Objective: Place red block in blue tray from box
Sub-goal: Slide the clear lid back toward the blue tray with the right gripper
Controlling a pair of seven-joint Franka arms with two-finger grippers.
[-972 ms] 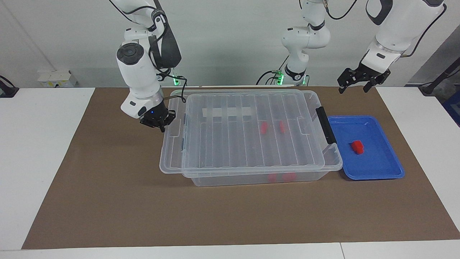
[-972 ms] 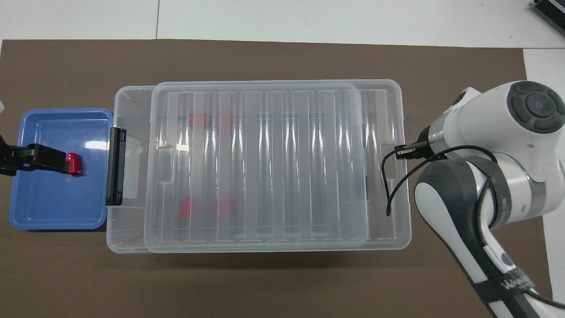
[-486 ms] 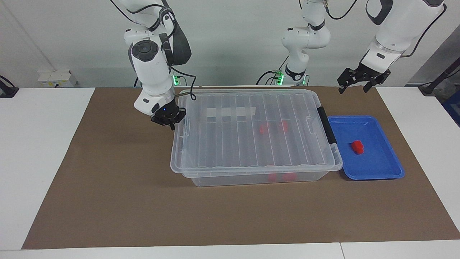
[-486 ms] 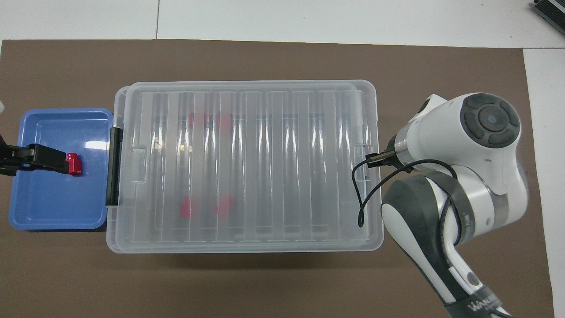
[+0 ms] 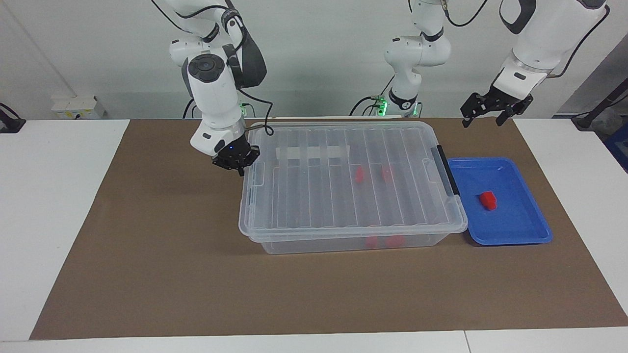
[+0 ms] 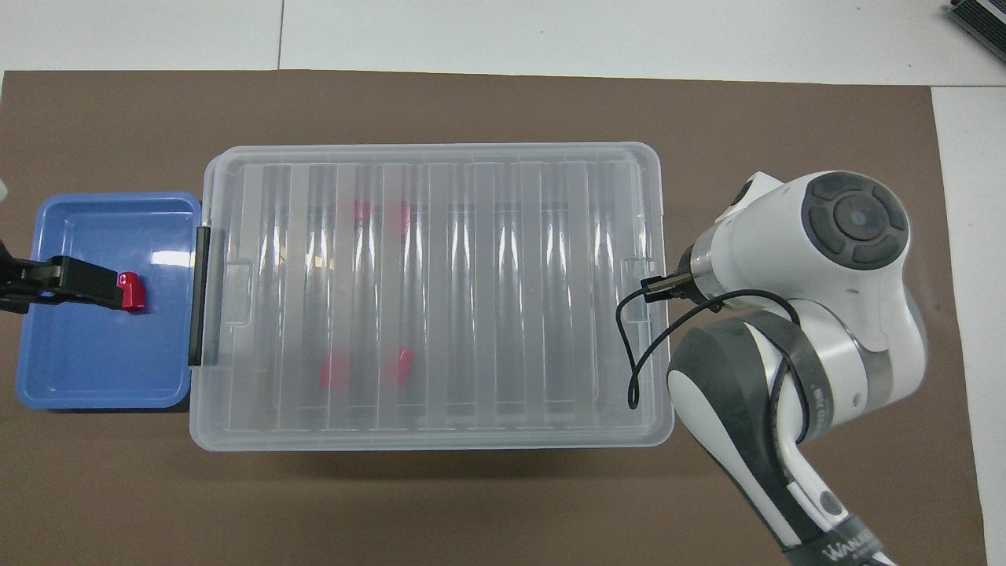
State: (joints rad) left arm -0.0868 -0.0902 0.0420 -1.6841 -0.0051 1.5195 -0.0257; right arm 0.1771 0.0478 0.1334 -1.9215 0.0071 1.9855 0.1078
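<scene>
One red block (image 5: 487,200) lies in the blue tray (image 5: 520,234); right gripper (image 5: 238,165), jaws closed, presses the box (image 5: 343,242) lid's end to seat it; left gripper (image 5: 495,110), jaws open, waits aloft.

Setting: a robotics laboratory. Two white articulated arms (image 5: 216,98) are mounted at the edge of a white table (image 5: 59,196), with cables hanging from them and green indicator lights (image 5: 239,109) lit at their bases. A plain brown mat (image 5: 162,255) covers the working area of the table. The wall (image 5: 319,59) above the arms is bare and light-coloured (no domestic or retail furnishings appear). A white socket box (image 5: 78,107) sits on the table where it meets the wall.
</scene>
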